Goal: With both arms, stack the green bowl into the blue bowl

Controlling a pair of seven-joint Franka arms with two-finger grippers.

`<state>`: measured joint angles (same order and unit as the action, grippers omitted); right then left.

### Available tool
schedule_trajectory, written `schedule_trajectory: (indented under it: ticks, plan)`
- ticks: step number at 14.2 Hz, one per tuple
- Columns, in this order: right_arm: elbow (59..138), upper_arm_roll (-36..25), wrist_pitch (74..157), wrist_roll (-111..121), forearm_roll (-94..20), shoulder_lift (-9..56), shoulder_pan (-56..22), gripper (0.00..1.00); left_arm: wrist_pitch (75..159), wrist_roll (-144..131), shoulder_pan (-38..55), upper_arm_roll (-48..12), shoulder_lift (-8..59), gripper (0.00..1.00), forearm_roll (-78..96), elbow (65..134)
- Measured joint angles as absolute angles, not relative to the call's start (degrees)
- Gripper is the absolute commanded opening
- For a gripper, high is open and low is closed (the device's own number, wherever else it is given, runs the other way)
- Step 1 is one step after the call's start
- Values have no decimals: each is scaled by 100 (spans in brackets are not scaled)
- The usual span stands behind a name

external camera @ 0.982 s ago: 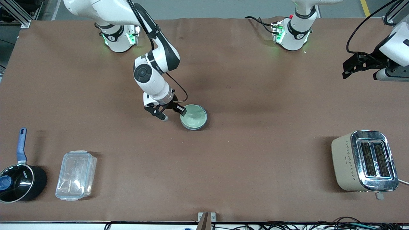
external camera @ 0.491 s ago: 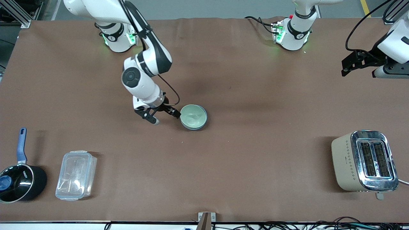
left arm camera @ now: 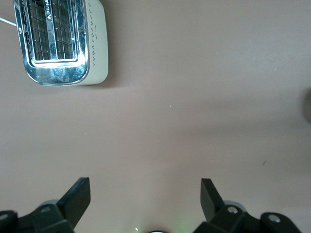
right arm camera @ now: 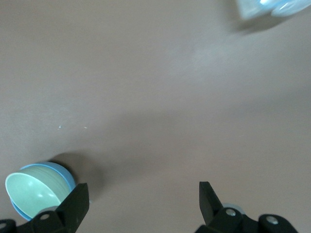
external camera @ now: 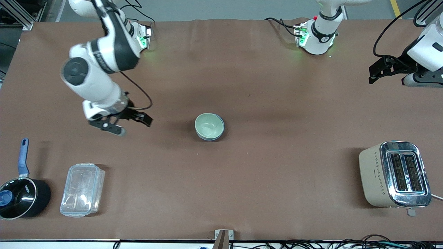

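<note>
Sitting nested in the blue bowl (external camera: 215, 136) mid-worktop (external camera: 277, 173), the green bowl (external camera: 208, 126) looks stacked; right tool (external camera: 121, 124) is hanging released, clear of it; left tool (external camera: 387, 71) is waiting, spread wide.

The green bowl (external camera: 208, 126) sits nested in the blue bowl (external camera: 219, 133) mid-counter (external camera: 263, 173). The toaster (external camera: 394, 174) stands toward the left arm's end. The saucepan (external camera: 21, 197) lies beside the food container (external camera: 82, 190) toward the right arm's end, both nearer the front camera than the bowls.
</note>
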<state>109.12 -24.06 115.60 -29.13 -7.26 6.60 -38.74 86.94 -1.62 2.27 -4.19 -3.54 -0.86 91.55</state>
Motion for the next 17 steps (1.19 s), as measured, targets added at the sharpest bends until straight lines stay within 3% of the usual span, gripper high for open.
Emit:
schedule_trajectory:
  ticks: [8, 12, 14, 17]
  plan:
    - [8650, -2435, 8548, -117, -512, 254, -1787, 100, 8694, -162, 238, -419, -353, 100, -86, 9153]
    - [8200, -1408, 8177, 269, -363, 54, -529, 100, 8694, -162, 250, -424, -353, 100, -86, 9152]
    - [8262, -986, 8106, 166, -201, -174, -313, 100, 8687, -162, 251, -426, -353, 100, -86, 9152]
    - [8494, -870, 8206, 125, -167, -349, -308, 100, 8676, -162, 260, -446, -353, 100, -86, 9151]
